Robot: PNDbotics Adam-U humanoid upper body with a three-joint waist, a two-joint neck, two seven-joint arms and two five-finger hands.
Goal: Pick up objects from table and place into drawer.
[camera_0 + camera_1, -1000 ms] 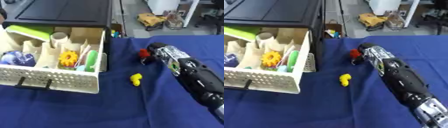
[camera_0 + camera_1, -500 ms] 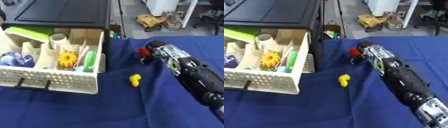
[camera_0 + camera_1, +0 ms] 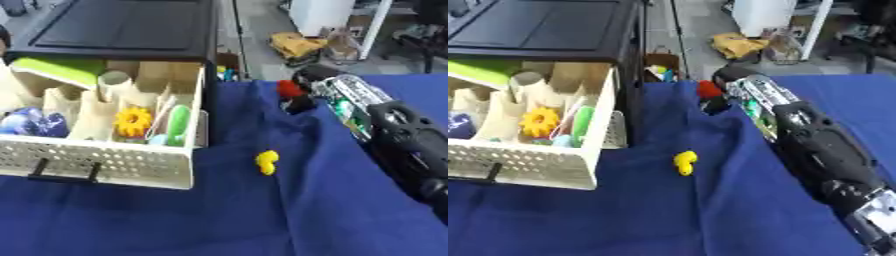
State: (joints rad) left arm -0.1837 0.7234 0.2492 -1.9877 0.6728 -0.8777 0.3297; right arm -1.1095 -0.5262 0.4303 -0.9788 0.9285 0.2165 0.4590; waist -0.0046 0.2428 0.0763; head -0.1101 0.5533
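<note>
A small red object (image 3: 289, 88) is near the far edge of the blue cloth, just right of the drawer. My right hand (image 3: 308, 79) has its dark fingers curled around it, one finger (image 3: 300, 104) below it; the arm comes in from the lower right. A small yellow object (image 3: 267, 161) lies alone on the cloth nearer to me. The cream drawer (image 3: 105, 161) stands pulled out at the left, under a black cabinet (image 3: 122, 30). It holds a yellow gear-shaped toy (image 3: 133, 121), a green stick (image 3: 178, 122), a green block (image 3: 54, 71) and a blue object (image 3: 31, 122). My left hand is out of sight.
The table is covered with a blue cloth (image 3: 262, 215). Beyond its far edge lie the floor, a yellow bag (image 3: 297, 45) and white furniture. My forearm (image 3: 398, 145) lies along the right side of the table.
My right hand and the red object have shifted upward in the picture, a little farther from the yellow object. The drawer and yellow object stay put.
</note>
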